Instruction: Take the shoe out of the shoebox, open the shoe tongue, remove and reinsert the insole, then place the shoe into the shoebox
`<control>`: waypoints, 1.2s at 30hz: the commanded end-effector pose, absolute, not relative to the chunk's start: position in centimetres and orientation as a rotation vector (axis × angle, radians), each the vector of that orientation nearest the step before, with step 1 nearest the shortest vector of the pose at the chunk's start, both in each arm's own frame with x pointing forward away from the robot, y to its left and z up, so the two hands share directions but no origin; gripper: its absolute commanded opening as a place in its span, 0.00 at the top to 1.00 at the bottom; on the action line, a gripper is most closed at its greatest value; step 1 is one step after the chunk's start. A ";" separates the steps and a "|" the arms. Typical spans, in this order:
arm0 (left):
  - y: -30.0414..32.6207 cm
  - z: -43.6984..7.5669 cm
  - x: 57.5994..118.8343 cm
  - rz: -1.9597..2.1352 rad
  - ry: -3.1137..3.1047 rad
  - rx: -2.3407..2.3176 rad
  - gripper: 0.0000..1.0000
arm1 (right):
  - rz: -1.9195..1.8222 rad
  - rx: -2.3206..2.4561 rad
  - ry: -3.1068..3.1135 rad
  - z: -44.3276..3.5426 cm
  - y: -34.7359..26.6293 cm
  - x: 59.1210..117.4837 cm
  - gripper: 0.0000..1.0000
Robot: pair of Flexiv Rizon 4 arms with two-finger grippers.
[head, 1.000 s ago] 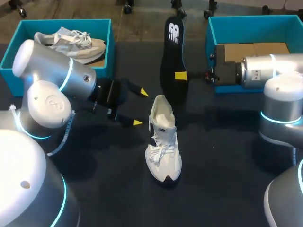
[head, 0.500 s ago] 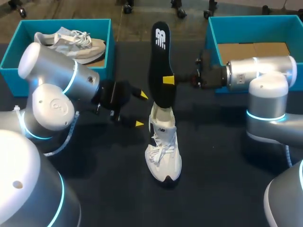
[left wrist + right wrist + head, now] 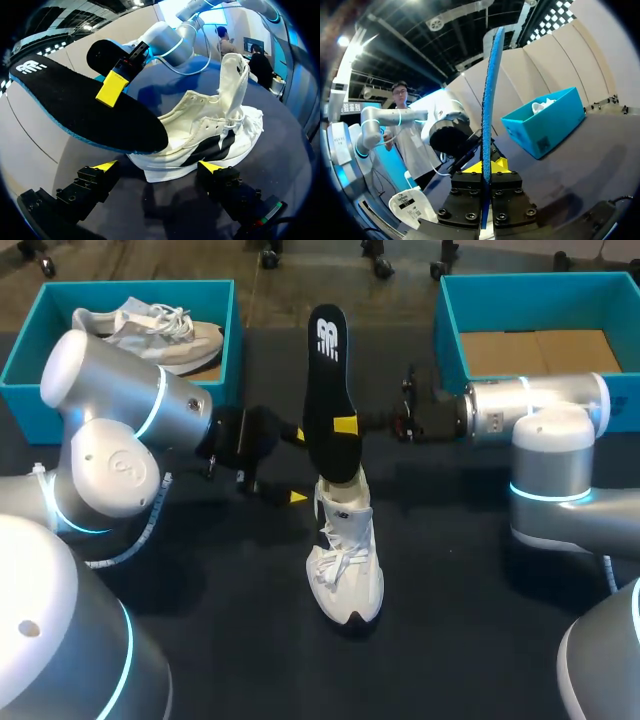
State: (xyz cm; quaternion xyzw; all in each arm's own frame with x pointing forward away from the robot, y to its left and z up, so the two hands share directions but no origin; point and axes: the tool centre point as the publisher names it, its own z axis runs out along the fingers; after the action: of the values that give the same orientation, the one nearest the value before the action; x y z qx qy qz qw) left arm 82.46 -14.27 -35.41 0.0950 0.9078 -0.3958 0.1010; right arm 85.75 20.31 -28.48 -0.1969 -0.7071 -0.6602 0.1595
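Note:
A white shoe (image 3: 345, 560) with black side marks stands on the dark table, toe toward the near edge, its tongue (image 3: 235, 75) pulled up. My right gripper (image 3: 345, 426) is shut on a black insole (image 3: 328, 390) with a blue edge (image 3: 487, 115), held edge-on between its fingers. The insole's lower end sits over the shoe's heel opening. My left gripper (image 3: 296, 466) is open just left of the shoe's heel, and in the left wrist view (image 3: 157, 167) the shoe (image 3: 210, 140) lies between and ahead of its fingertips, untouched.
A teal shoebox (image 3: 228, 340) at the back left holds a second white shoe (image 3: 150, 332). Another teal shoebox (image 3: 450, 330) at the back right shows a brown cardboard floor (image 3: 535, 350). My right arm (image 3: 530, 410) stretches in front of that box.
My right arm has carried the insole left and toward the shoe, from beside it to above its heel opening. My left gripper stays open beside the heel.

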 end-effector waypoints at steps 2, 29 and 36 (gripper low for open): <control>-14.2 -35.2 82.4 -1.166 2.682 0.286 0.00 | -1.889 -0.570 -2.023 -28.4 20.4 85.5 1.00; -13.7 -35.0 82.2 -1.145 2.682 0.296 0.00 | -1.902 -0.576 -2.031 -30.7 19.5 83.7 1.00; -13.6 -35.0 82.2 -1.144 2.683 0.296 0.00 | -1.888 -0.599 -2.008 -32.0 19.8 83.0 1.00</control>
State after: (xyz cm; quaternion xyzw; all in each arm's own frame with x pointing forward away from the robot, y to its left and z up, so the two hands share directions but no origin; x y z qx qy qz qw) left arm 82.24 -13.57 -34.97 0.1001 0.9101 -0.3885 0.1040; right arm 83.26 19.39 -31.36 -0.2078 -0.7046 -0.6593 0.1603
